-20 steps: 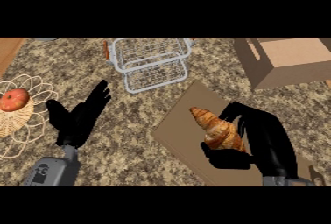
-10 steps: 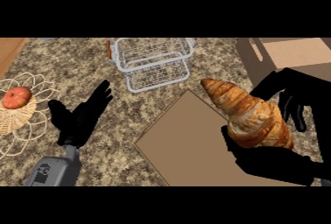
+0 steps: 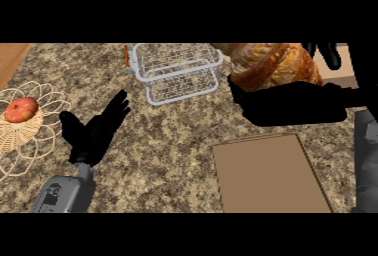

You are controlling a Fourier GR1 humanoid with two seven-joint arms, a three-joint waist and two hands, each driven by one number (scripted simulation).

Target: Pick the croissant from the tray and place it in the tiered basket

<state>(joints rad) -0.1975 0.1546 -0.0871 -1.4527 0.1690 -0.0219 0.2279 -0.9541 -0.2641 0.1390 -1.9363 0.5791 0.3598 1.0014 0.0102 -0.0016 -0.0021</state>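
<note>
Two black hands show in the head view, over a speckled brown stone counter [image 3: 177,140]. At the far right, the right hand [image 3: 295,102] has its fingers and thumb curled round the near end of a golden-brown flaky croissant [image 3: 277,65], which is lifted off the flat brown rectangular tray [image 3: 269,172] lying near and to the right. The croissant sits beyond the tray's far edge and just right of the white wire tiered basket [image 3: 177,72]; its left end meets the basket's far right corner as seen from above, though whether they touch I cannot tell. The left hand [image 3: 96,127] rests at the near left with its fingers straight and spread, pointing far and right, holding nothing. Further left, a pale woven wicker bowl [image 3: 18,137] with looped edging holds a round red fruit [image 3: 21,109].
</note>
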